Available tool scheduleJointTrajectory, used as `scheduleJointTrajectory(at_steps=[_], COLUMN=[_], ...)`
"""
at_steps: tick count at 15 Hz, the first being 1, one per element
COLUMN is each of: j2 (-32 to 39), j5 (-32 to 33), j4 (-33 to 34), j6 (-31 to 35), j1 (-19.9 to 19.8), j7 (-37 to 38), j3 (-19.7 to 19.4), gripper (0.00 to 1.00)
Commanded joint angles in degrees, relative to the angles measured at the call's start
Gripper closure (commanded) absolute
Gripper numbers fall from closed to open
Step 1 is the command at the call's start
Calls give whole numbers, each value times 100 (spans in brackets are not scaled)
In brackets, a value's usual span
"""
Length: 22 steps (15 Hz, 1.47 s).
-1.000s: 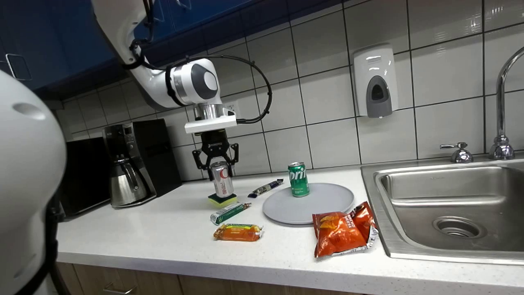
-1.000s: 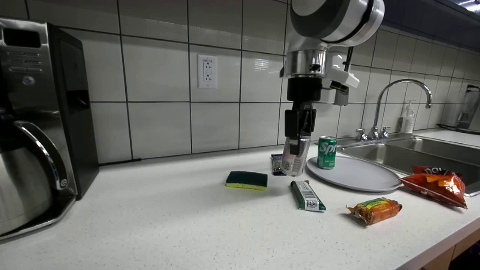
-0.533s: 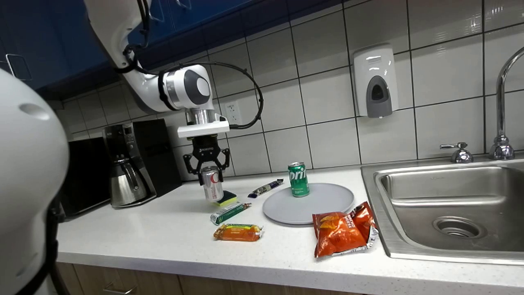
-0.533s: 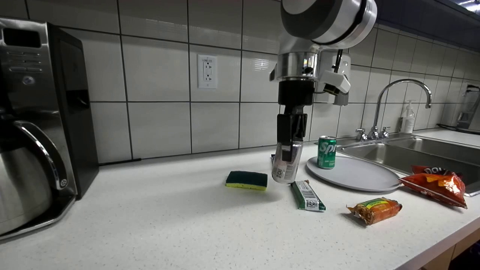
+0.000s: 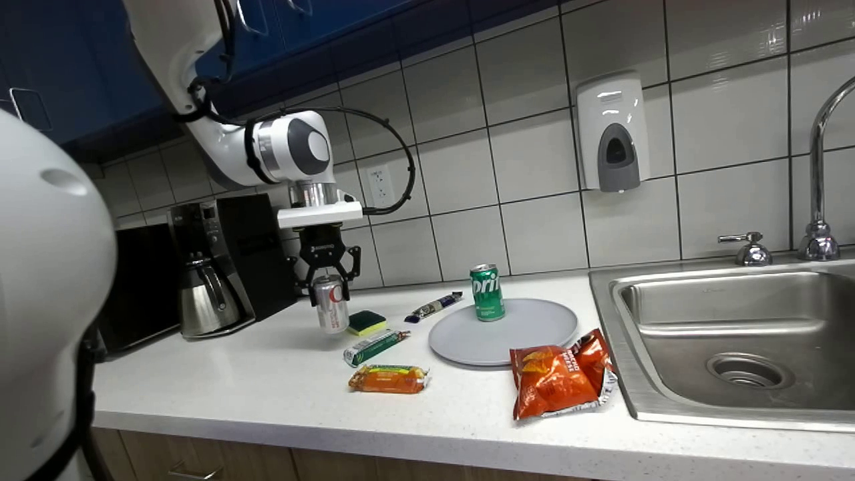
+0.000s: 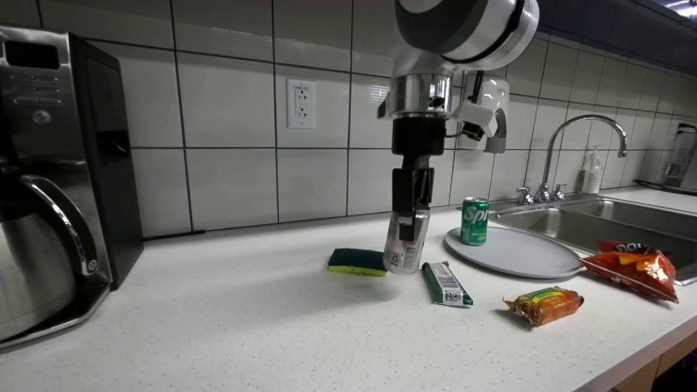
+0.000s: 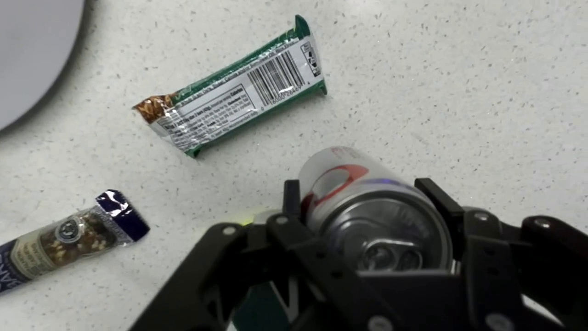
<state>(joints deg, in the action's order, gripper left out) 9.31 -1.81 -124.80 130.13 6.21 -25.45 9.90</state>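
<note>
Right now my hand [image 5: 329, 298] has the silver can [image 5: 332, 308] pinched between its two fingers [image 7: 438, 198] — one against each side. From where I sit, the can leans slightly and seems to hang just above the pale surface [image 5: 267, 381], near the green-and-yellow sponge [image 6: 356, 261] and the green-wrapped bar [image 6: 446, 284]. Through the wrist view I look down on its lid [image 7: 404, 216] and ring pull [image 7: 392, 242], with a red mark showing on the side of the can.

An orange-wrapped packet [image 6: 547, 306] lies on the surface close to the green-wrapped bar, and a blue-wrapped bar [image 5: 433, 307] lies farther back, between the sponge and the gray plate [image 5: 481, 344]. A green Sprite can [image 5: 487, 292] stands upright on that plate — on the part nearer the tiled wall [image 5: 538, 230]. The orange chip bag [image 5: 558, 377] lies at the plate's edge; in both exterior views I see it against the rim, though I can't tell whether the two touch. Just past the bag sits the steel sink [image 5: 638, 387], set into the surface, and well apart from it, toward the opposite end, I have the coffee maker [image 5: 247, 260] with its metal carafe [image 5: 206, 304]. Up on the wall I can see a white soap dispenser [image 5: 611, 107].
</note>
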Motion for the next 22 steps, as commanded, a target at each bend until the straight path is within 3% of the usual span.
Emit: scheduleJointTrajectory(at_steps=[1, 18, 19, 20, 22], j2=[13, 362, 357, 354, 342], j5=[-132, -147, -140, -134, -131], j4=[115, 78, 79, 79, 77], j6=[-232, -270, -284, -296, -304], j1=[27, 81, 83, 85, 88], j7=[-271, -397, -395, -398, -409], j3=[96, 273, 273, 274, 280], gripper=[62, 62, 30, 10, 0])
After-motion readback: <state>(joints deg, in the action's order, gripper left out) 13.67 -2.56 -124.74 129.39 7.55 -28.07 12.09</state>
